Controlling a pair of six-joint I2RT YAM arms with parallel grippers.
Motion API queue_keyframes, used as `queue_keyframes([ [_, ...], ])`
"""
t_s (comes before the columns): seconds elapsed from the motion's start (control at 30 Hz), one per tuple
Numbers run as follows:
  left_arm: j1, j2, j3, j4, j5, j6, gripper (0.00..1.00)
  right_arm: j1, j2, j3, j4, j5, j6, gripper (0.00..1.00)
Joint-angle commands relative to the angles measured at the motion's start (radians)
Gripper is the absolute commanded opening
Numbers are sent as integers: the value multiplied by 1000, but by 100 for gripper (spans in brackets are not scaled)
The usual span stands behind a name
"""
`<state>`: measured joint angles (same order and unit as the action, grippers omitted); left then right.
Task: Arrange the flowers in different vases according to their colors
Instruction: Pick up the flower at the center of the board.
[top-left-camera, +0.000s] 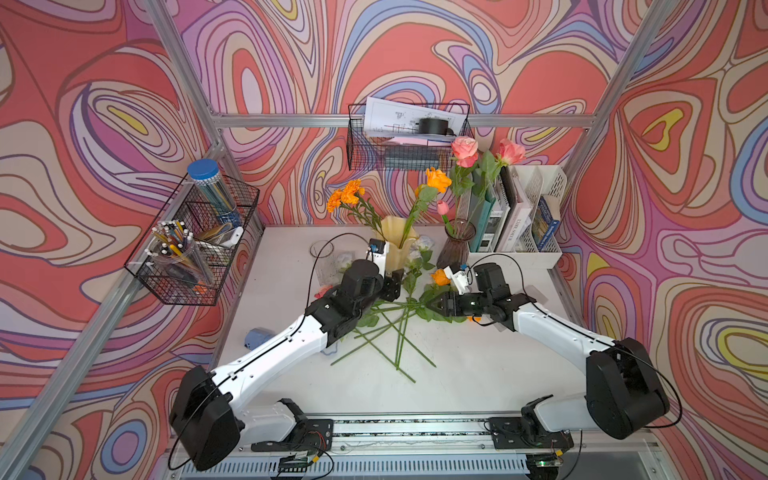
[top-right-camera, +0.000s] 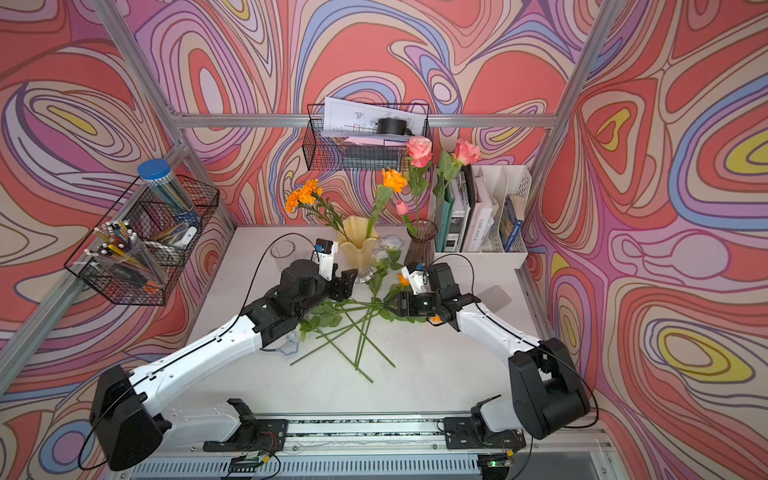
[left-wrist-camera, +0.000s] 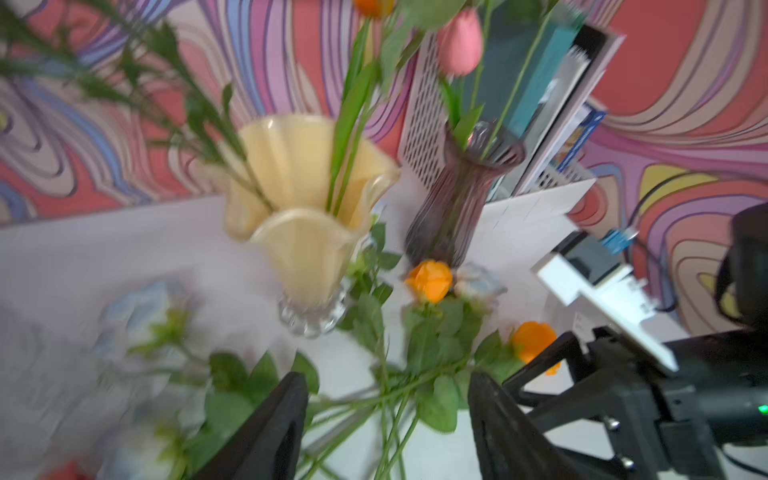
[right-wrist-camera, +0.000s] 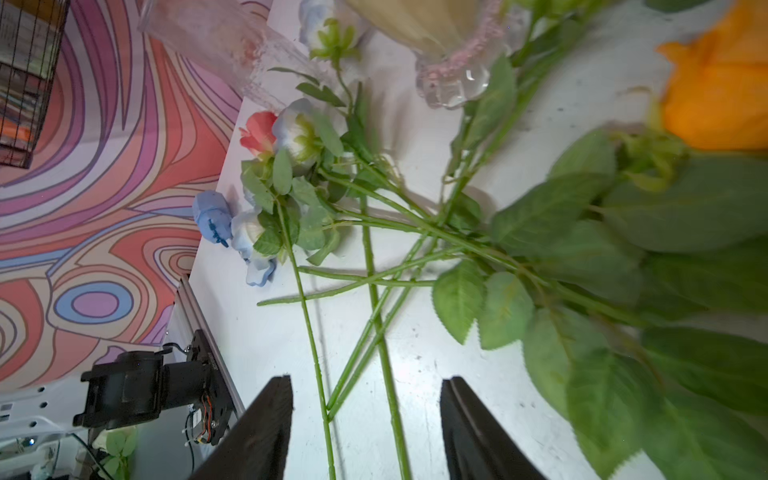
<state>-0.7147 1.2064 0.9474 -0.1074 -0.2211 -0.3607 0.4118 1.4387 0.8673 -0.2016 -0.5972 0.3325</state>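
Note:
In a top view the yellow vase (top-left-camera: 397, 245) holds orange marigolds (top-left-camera: 347, 195) and an orange rose (top-left-camera: 438, 179). The purple vase (top-left-camera: 457, 245) holds pink roses (top-left-camera: 464, 150) and a pink tulip (top-left-camera: 443, 206). The clear vase (top-left-camera: 322, 253) stands left of them. A loose pile of flowers (top-left-camera: 395, 328) lies on the table: white roses (right-wrist-camera: 299, 129), a pink bud (right-wrist-camera: 259, 133) and an orange rose (top-left-camera: 440, 276). My left gripper (left-wrist-camera: 386, 386) hangs open over the crossed stems, its view blurred. My right gripper (right-wrist-camera: 365, 386) is open, with stems lying on the table between its fingers.
A wire basket (top-left-camera: 191, 249) with pens and a blue-lidded tube (top-left-camera: 212, 187) hangs on the left. A white file rack (top-left-camera: 519, 216) of books stands behind the purple vase. Another wire basket (top-left-camera: 409, 137) hangs on the back wall. A small blue object (top-left-camera: 257, 336) lies beside the left arm.

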Motion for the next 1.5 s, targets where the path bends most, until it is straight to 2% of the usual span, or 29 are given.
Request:
queue_keyframes([
  [0.0, -3, -146, -85, -272, -176, -164, 66, 121, 67, 83, -44, 136, -85, 58],
  [0.1, 0, -251, -145, -397, -269, -241, 63, 236, 163, 168, -43, 208, -123, 57],
  [0.2, 5, -326, -175, -535, -374, -324, 51, 325, 271, 267, -57, 260, -159, 57],
  [0.27, 19, -360, -194, -576, -382, -351, 47, 379, 342, 333, -75, 291, -186, 56],
  [0.4, 58, -346, -238, -608, -360, -375, 46, 459, 480, 472, -130, 340, -236, 55],
  [0.63, 118, -360, -344, -517, -282, -378, 46, 518, 583, 565, -171, 378, -260, 51],
  [0.87, 159, -370, -367, -486, -255, -345, 45, 526, 635, 575, -150, 401, -242, 49],
  [1.17, 207, -380, -387, -471, -224, -326, 45, 525, 718, 662, -162, 396, -250, 45],
  [1.3, 215, -389, -392, -472, -224, -318, 45, 526, 744, 677, -171, 392, -247, 37],
  [1.47, 236, -401, -397, -472, -222, -304, 44, 526, 739, 674, -172, 396, -245, 22],
])
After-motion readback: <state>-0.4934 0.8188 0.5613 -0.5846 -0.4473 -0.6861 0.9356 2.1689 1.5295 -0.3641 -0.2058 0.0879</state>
